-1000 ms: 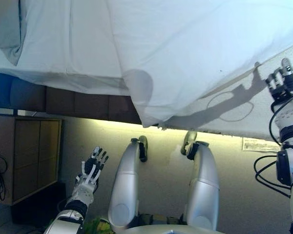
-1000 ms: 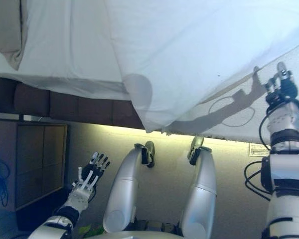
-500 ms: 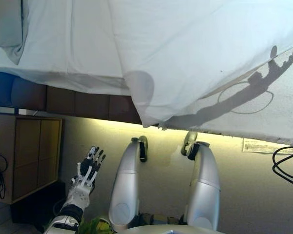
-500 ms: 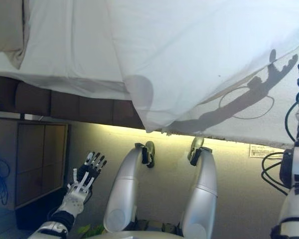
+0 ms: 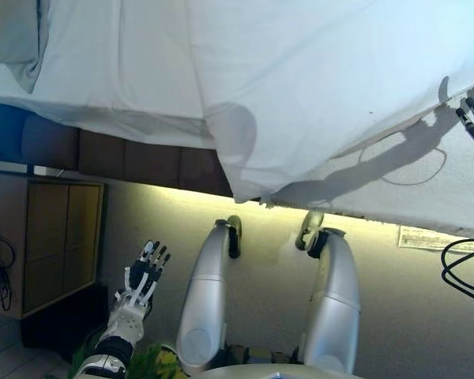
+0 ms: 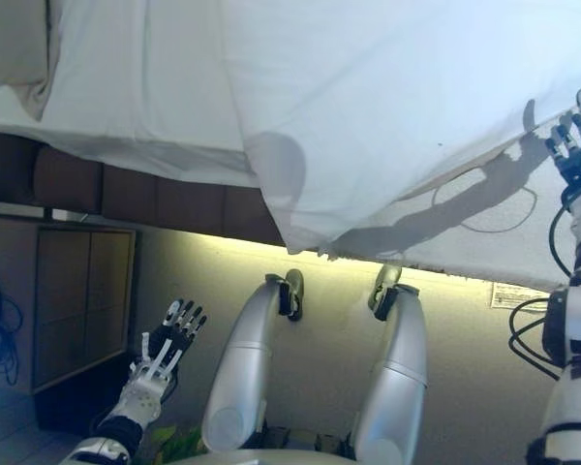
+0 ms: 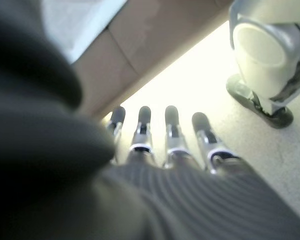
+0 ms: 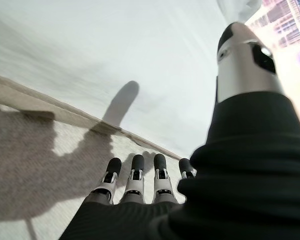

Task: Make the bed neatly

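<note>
The bed's white duvet [image 5: 300, 87] lies over the mattress, and one corner [image 5: 249, 185] hangs down over the brown bed base [image 5: 142, 162]. The grey-white mattress side [image 5: 411, 197] is bare below the duvet's slanting edge at the right. My right hand [image 6: 573, 145] is open with straight fingers [image 8: 135, 175], held just before the mattress side close under the duvet edge [image 8: 65, 107], holding nothing. My left hand [image 5: 142, 272] is open and empty, low beside the bed base [image 7: 140, 45], left of the hanging corner.
A pillow [image 5: 8, 39] lies at the far left of the bed. A wooden nightstand [image 5: 55, 237] stands at the left against the bed, with cables beside it. A white label [image 5: 438, 237] is on the mattress side at the lower right.
My right hand swung out towards the right edge of view and has come back in a little, at about the same height. My left hand has moved slightly. The camera shifted slightly.
</note>
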{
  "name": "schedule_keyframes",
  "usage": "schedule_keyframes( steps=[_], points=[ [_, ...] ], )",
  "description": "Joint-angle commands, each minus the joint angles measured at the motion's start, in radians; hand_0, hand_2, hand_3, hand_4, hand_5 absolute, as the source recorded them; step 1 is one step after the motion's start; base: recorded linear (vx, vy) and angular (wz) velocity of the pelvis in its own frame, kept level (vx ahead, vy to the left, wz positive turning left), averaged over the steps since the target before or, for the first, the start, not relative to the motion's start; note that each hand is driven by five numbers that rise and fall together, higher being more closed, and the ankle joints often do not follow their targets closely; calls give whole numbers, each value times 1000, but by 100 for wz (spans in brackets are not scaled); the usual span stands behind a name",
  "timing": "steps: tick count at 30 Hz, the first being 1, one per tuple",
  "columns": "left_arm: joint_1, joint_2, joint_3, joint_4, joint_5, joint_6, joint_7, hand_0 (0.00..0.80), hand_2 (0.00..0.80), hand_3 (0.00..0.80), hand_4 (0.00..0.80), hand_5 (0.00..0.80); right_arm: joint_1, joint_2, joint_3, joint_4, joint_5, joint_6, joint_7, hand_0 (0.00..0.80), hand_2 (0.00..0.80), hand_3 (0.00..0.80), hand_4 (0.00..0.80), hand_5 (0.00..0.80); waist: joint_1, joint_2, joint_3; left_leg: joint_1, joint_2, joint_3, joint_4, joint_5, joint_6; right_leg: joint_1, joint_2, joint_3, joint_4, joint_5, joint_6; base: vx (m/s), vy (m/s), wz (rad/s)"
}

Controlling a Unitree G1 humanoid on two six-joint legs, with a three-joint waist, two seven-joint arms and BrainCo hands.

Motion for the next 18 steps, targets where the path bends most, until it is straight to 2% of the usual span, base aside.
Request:
schedule_keyframes(
  steps=[1, 18],
  points=[
    [75, 37, -4, -24, -23, -41, -21, 0, 0, 0, 0, 0, -47, -31, 49, 4, -16, -21, 35, 0, 0, 0, 0, 0, 6, 32, 9, -42, 23, -1, -55, 98, 5, 26, 9, -7, 75, -62, -4, 25, 12, 8],
    [120, 55, -15, -81, -52, -55, -57, 0, 0, 0, 0, 0, -177, -16, 148, -19, 11, -15, 107, 0, 0, 0, 0, 0, 43, 66, 9, -132, 1, -17, -106, 156, -8, -77, -2, 3, 100, -54, 0, 18, -2, 4]
  ],
)
